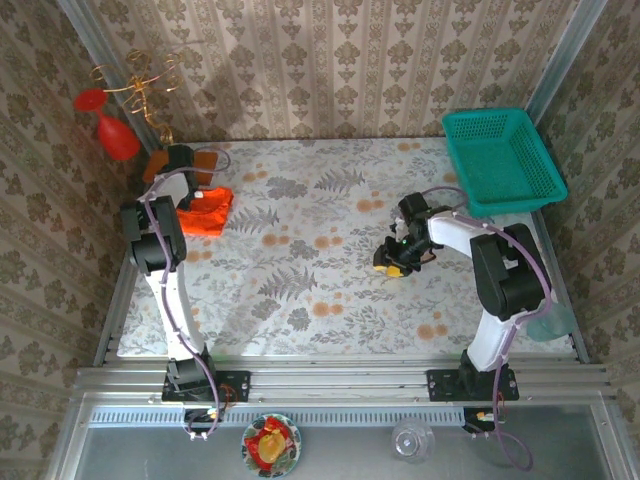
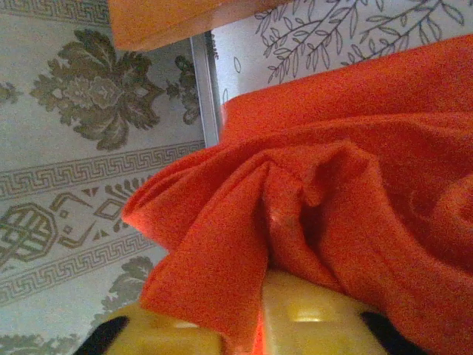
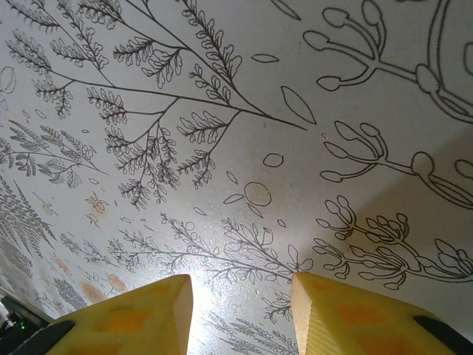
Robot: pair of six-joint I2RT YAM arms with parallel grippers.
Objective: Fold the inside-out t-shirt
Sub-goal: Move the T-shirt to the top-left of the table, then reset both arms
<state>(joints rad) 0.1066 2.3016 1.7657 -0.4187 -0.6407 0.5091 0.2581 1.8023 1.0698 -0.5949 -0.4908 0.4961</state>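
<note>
The inside-out t-shirt [image 1: 207,213] lies as a small bunched orange-red heap at the far left of the flowered table [image 1: 300,300]. My left gripper [image 1: 190,203] is at the heap's left edge. In the left wrist view the t-shirt [image 2: 355,185] drapes in folds over my yellow fingers [image 2: 318,318], and the left gripper [image 2: 260,325] has its jaws almost together with a strip of cloth between them. My right gripper [image 1: 393,262] hovers low over bare table right of centre, far from the shirt. The right gripper [image 3: 240,310] is open with nothing between its fingers.
A teal basket [image 1: 500,160] stands at the far right corner. An orange wooden board [image 1: 205,160] lies just behind the shirt, and that board [image 2: 162,22] also shows close above the cloth. A red cone ornament [image 1: 115,135] hangs on the left wall. The table's left metal edge [image 2: 205,89] runs beside the shirt.
</note>
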